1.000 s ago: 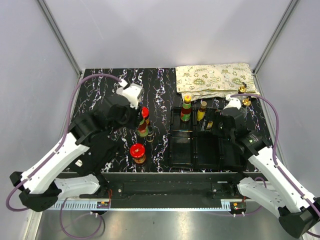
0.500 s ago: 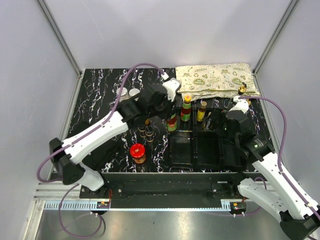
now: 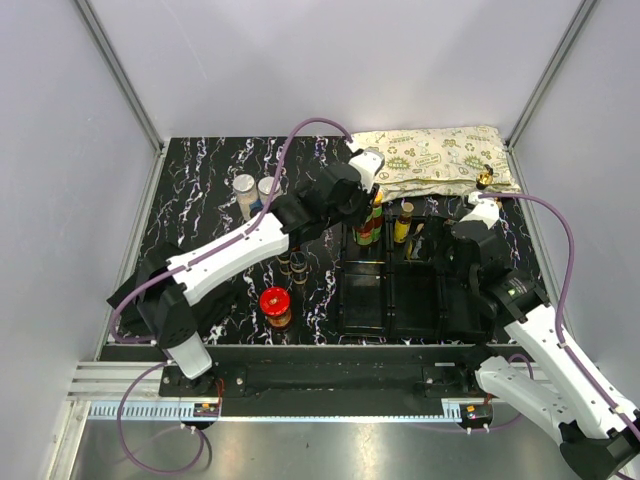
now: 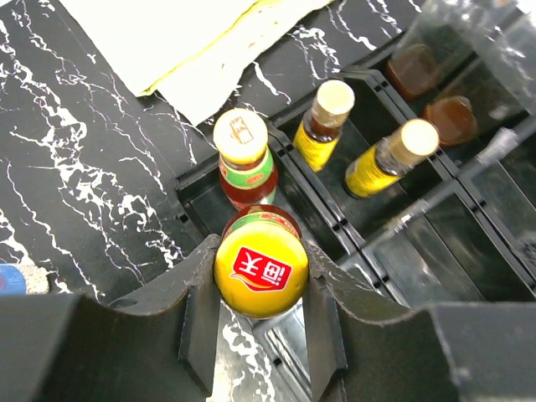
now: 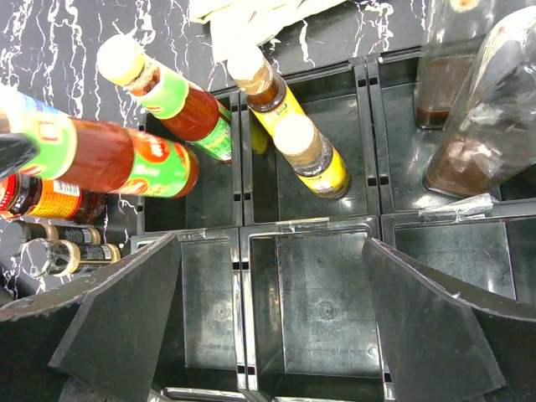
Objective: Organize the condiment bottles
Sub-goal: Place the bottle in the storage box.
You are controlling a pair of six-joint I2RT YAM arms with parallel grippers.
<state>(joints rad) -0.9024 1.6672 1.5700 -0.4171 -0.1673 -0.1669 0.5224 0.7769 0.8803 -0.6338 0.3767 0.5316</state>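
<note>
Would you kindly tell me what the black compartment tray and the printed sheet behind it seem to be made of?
Tray: probably moulded plastic, black with a slight sheen; thin walls with clip notches and soft highlights on the floors. Printed sheet: likely paper or thin fabric, matte, creased and folded at the edge; which one is unclear.

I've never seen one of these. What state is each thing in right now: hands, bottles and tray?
Tray: front compartments empty.
Left hand: shut on a yellow-capped sauce bottle.
Right hand: open, empty.
Second yellow-capped bottle: upright in the left rear compartment.
Two yellow-labelled bottles: standing in the middle rear compartment.
Red-lidded jar: upright on the table, outside the tray.
</note>
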